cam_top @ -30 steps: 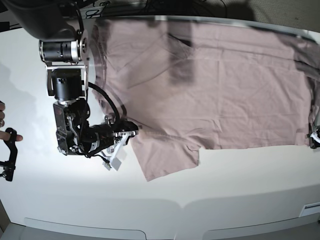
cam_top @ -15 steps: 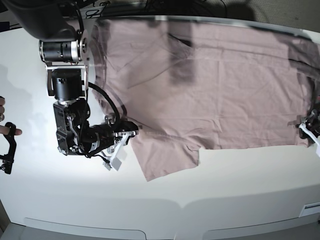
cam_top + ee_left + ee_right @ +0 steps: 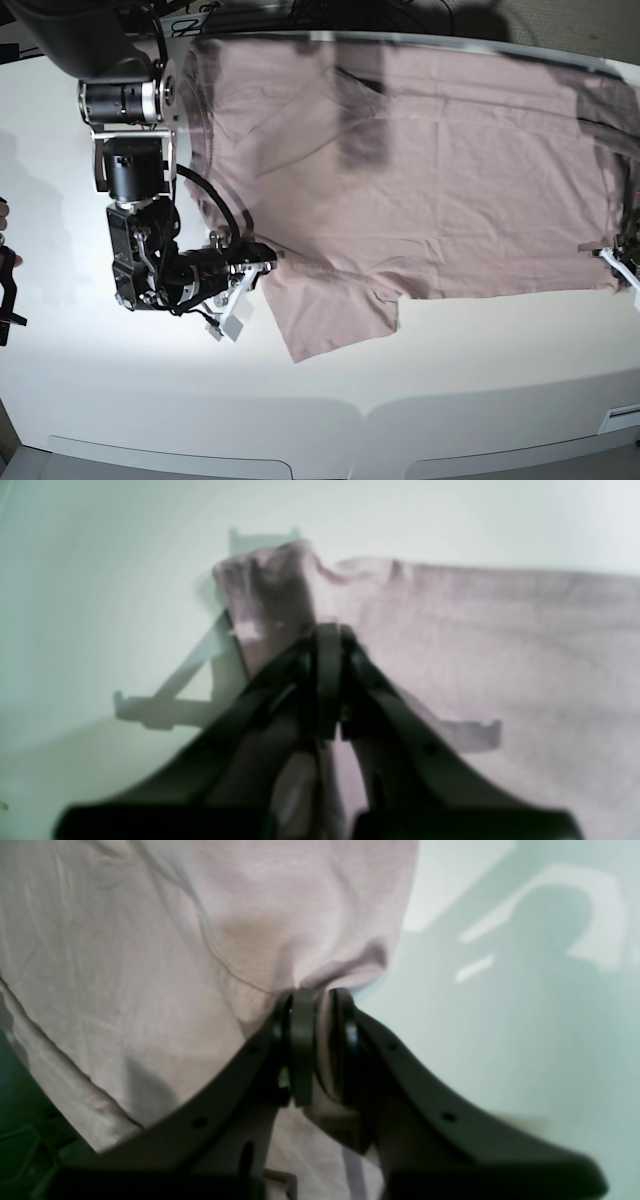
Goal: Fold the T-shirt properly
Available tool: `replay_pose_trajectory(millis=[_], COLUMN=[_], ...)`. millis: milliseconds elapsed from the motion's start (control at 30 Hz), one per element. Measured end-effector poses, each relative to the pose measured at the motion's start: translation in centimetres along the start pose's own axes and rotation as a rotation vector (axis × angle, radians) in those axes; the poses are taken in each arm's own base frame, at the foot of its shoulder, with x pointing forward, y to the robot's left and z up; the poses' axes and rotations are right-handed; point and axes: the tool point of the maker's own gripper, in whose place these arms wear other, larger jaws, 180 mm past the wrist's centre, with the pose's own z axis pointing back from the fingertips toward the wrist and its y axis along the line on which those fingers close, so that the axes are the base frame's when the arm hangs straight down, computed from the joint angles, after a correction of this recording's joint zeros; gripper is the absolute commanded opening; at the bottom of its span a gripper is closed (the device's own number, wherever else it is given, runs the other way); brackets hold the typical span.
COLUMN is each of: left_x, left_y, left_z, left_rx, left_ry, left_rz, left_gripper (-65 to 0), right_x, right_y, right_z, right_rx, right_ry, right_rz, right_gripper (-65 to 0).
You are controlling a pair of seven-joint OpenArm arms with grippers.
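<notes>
The dusty-pink T-shirt [image 3: 430, 170] lies spread flat on the white table, one sleeve pointing toward the near edge. At the shirt's left end in the base view, my right gripper [image 3: 268, 262] is shut on the cloth beside that sleeve. In the right wrist view the fabric [image 3: 150, 965] puckers into the closed right gripper [image 3: 315, 995]. My left gripper [image 3: 618, 262] sits at the shirt's near right corner. In the left wrist view the left gripper [image 3: 327, 630] is shut on a raised bunch of the T-shirt [image 3: 265, 590].
The right arm's bulky black and silver body [image 3: 135, 170] stands over the table's left part. A person's hand with a black handle [image 3: 8, 285] shows at the left edge. Bare white table [image 3: 400, 390] runs along the near side. Cables lie beyond the far edge.
The left gripper came in from the right edge to the shirt's near right corner and closed on the cloth. The hand at the left edge drew back. The right gripper stayed put.
</notes>
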Motion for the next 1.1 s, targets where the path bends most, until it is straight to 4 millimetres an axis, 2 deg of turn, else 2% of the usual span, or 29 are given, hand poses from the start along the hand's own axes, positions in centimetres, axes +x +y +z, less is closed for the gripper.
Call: replay_pose_trajectory(millis=[200, 267, 600, 933, 1100], left_x=[0.1, 0.1, -0.8, 2.6, 2.7], left_y=[-0.2, -0.5, -0.7, -1.7, -1.8], left_z=[-0.1, -0.1, -0.1, 0.4, 0.5], left_rx=[-0.006, -0.01, -0.016, -0.037, -0.039], left_ry=[-0.007, -0.007, 0.064, 0.028, 0.031], left_rz=[0.019, 0.019, 0.014, -0.042, -0.047], left_gripper=[-65.0, -65.0, -65.0, -65.0, -65.0], right_x=[0.0, 0.0, 0.0, 0.2, 0.8], right_y=[0.0, 0.0, 0.0, 0.0, 0.0], right_z=[0.0, 0.0, 0.0, 0.0, 0.3], right_rx=[0.0, 0.001, 0.0, 0.0, -0.01], right_ry=[0.0, 0.0, 0.0, -0.01, -0.038], right_rz=[0.0, 0.0, 0.0, 0.0, 0.014], right_gripper=[-57.7, -65.0, -65.0, -65.0, -65.0])
